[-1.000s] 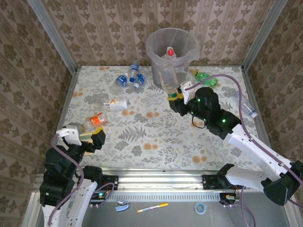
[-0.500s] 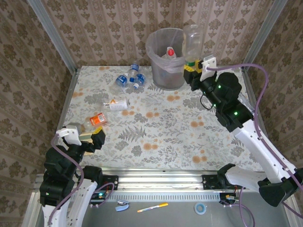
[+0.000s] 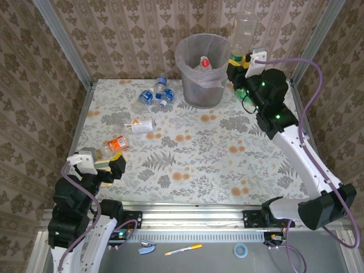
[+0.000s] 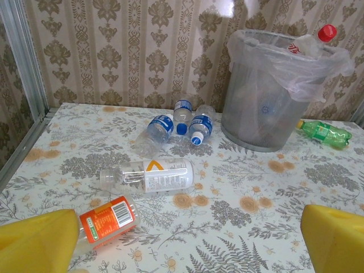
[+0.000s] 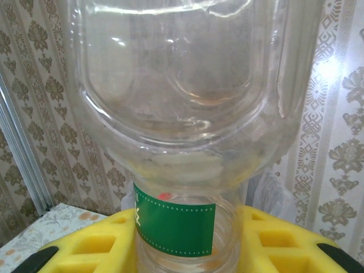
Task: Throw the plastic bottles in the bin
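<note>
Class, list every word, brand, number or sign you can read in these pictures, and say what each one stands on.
No word or number reads clearly.
Orange-label bottle: a barcode, digits too small.
White-label bottle: an orange chevron mark, print too small.
Blue-label bottles: print blurred.
Green-band bottle: a white mark at the band's edge, unreadable.

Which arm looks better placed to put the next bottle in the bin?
Right. The right tool grips a clear bottle, held high just beside the bin. The left tool sits open and empty at the near edge, far from the bin.
</note>
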`<state>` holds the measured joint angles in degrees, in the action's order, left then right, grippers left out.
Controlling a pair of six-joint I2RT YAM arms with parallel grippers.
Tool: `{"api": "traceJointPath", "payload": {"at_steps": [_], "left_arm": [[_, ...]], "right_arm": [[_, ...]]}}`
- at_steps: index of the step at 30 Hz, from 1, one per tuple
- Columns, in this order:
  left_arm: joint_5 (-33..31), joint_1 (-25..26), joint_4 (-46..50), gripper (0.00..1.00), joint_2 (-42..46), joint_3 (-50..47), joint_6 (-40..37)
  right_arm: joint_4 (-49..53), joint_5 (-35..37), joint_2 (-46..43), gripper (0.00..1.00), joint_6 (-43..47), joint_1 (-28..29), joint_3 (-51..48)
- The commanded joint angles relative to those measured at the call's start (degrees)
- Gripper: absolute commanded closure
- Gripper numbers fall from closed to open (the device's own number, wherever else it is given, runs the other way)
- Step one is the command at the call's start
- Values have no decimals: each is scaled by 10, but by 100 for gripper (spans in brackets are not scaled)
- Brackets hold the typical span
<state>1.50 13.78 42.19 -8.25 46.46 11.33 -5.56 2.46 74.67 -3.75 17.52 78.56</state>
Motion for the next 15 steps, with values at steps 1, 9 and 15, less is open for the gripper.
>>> {"api": "traceJointPath", "payload": {"at_steps": [1,9,15], "left_arm": [[-6,-5,-6,0,-2,-8,-3],[-3,-4,-6,0,-6,-8,-2],[3,-4,-5,0,-13,-8,-2]], "right_arm": [[25,-26,40,86,-18,-12,59],[237,-86,256,80,-31,-29,305],[518,-110,462,45,-23,-35,636]]}}
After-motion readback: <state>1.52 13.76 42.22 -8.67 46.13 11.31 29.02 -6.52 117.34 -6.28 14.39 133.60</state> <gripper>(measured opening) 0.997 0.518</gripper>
